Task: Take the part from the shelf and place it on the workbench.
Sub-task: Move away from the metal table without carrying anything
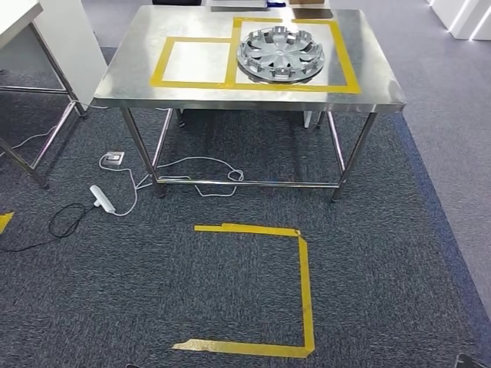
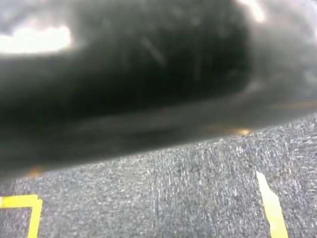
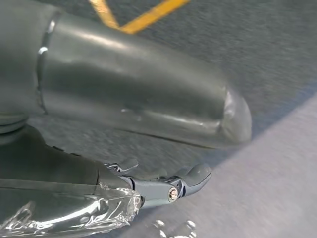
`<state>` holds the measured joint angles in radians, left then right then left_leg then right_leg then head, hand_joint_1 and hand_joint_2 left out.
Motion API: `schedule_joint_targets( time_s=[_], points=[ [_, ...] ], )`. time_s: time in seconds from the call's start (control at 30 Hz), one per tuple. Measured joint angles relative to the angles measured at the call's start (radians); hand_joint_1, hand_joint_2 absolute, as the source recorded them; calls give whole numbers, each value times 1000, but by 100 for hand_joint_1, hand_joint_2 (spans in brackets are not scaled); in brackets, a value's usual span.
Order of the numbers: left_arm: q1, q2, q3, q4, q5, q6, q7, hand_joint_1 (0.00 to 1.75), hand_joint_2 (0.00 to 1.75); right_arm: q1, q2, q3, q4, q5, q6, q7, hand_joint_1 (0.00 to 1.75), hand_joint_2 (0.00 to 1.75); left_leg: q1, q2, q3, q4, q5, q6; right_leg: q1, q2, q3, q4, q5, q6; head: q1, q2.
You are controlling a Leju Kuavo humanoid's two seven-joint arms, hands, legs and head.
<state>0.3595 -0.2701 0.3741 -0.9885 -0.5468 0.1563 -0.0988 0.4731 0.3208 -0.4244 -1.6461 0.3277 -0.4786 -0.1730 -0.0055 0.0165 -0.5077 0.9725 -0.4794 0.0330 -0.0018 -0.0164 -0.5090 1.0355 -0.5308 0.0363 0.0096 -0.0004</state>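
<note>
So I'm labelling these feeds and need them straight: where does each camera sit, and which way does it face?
Head view: high on the body, looking forward and down at the steel table with the wheel cover; nothing of the robot is clearly seen.
Left wrist view: low, facing carpet; a blurred dark shape blocks most.
Right wrist view: behind the right hand, facing the floor.
Shared: all show yellow tape on dark carpet.

A workshop or test lab — steel desk [image 1: 133, 77] marked with yellow tape [image 1: 305, 291], grey carpet [image 1: 376, 261], loose cables [image 1: 191, 165] underneath.
</note>
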Motion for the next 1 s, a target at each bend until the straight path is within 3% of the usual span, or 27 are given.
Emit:
schedule_joint_targets(
  time_s=[0.07, 0.17, 0.23, 0.3, 0.33, 0.37, 0.4, 0.43, 0.5, 0.53, 0.6, 0.67, 0.73, 0.83, 0.87, 0.9, 0.93, 1.0],
  points=[
    [-6, -13, 28, 0, -29, -16, -7, 0, 0, 2, 1, 0, 28, 22, 11, 44, 0, 0, -5, 4, -2, 2, 3, -8, 3, -8, 34, -73, 10, -10, 0, 0],
    [-14, -36, 79, -3, -71, -39, -14, 0, 0, 24, 2, 3, 85, 60, 26, 132, 0, 0, -4, 6, -7, 10, -1, -24, 2, -1, 29, -81, 18, -27, 0, 0],
    [-18, -49, 111, -6, -89, -47, -15, 0, 0, 46, 3, 13, 112, 78, 48, 217, 0, 0, 0, 0, -29, 68, -49, -36, -1, 2, 25, -86, 26, -38, -5, 0],
    [-20, -57, 135, -8, -94, -48, -14, 0, 0, 72, 4, 34, 128, 85, 83, 325, 0, 0, 5, -4, -75, 192, -127, -45, -1, 8, 20, -85, 30, -43, -9, 0],
    [-20, -60, 144, -8, -94, -48, -13, 0, 0, 85, 4, 45, 134, 85, 102, 374, 0, 0, 7, -4, -94, 247, -152, -48, 0, 12, 18, -84, 30, -44, -9, 0],
    [-20, -62, 151, -8, -95, -49, -13, 0, 0, 98, 4, 54, 139, 84, 120, 416, 0, 0, 8, -4, -101, 276, -158, -50, 0, 17, 16, -82, 30, -44, -9, 0],
    [-21, -64, 158, -8, -95, -49, -13, 0, 0, 110, 4, 64, 142, 83, 141, 450, 0, 0, 8, -5, -92, 270, -144, -50, 0, 23, 15, -80, 30, -44, -9, 0],
    [-22, -66, 163, -8, -98, -49, -13, 0, 0, 119, 4, 73, 144, 84, 166, 477, 0, 0, 9, -7, -69, 229, -113, -49, 0, 29, 16, -78, 30, -43, -9, 0],
    [-26, -69, 175, -8, -110, -53, -15, 0, 0, 133, 4, 88, 146, 95, 229, 512, 0, 0, 10, -34, -6, 103, -46, -41, 2, 43, 16, -71, 30, -40, -9, 0],
    [-30, -70, 182, -8, -118, -54, -18, 0, 0, 134, 4, 91, 148, 105, 260, 515, 0, 0, 11, -47, 15, 52, -31, -36, 3, 51, 13, -66, 31, -36, -9, 0],
    [-36, -73, 195, -7, -130, -57, -25, 0, 0, 126, 4, 92, 161, 124, 304, 503, 0, 0, 10, -59, 24, 15, -30, -29, 4, 67, 0, -58, 37, -23, -8, 0],
    [-42, -77, 204, -6, -135, -57, -29, 0, 0, 121, 4, 90, 176, 135, 322, 491, 0, 0, 12, -45, 20, 8, -27, -18, 3, 74, -15, -54, 39, -11, -8, 0],
    [-48, -80, 211, -6, -138, -58, -34, 0, 0, 117, 3, 87, 187, 145, 334, 480, 0, 0, 16, -30, 18, 1, -20, -7, 2, 57, -44, -3, 4, -1, -2, 0],
    [-53, -83, 222, -5, -150, -63, -49, 0, 0, 98, 3, 78, 208, 196, 382, 425, 0, 0, 15, 0, 9, 0, -16, -1, -2, 30, -133, 191, -92, 12, 5, 0],
    [-56, -83, 227, -4, -155, -65, -55, 0, 0, 87, 3, 73, 221, 218, 401, 400, 0, 0, 14, 10, 8, 0, -16, -1, -2, 27, -149, 228, -101, 15, 4, 0],
    [-60, -83, 232, -1, -160, -67, -61, 0, 0, 74, 3, 64, 238, 237, 417, 375, 0, 0, 14, 20, 7, 0, -15, -1, -3, 25, -146, 229, -90, 16, 4, 0],
    [-66, -83, 236, 3, -164, -68, -67, 0, 0, 60, 3, 53, 256, 252, 431, 353, 0, 0, 14, 27, 8, 1, -15, -2, -3, 21, -121, 189, -64, 16, 4, 0],
    [-80, -83, 244, 16, -169, -66, -81, 0, 0, 31, 3, 27, 292, 276, 452, 320, 0, 0, 11, 38, 10, 2, -15, -6, -2, -6, -40, 42, -2, 11, 5, 0]
  ],
)
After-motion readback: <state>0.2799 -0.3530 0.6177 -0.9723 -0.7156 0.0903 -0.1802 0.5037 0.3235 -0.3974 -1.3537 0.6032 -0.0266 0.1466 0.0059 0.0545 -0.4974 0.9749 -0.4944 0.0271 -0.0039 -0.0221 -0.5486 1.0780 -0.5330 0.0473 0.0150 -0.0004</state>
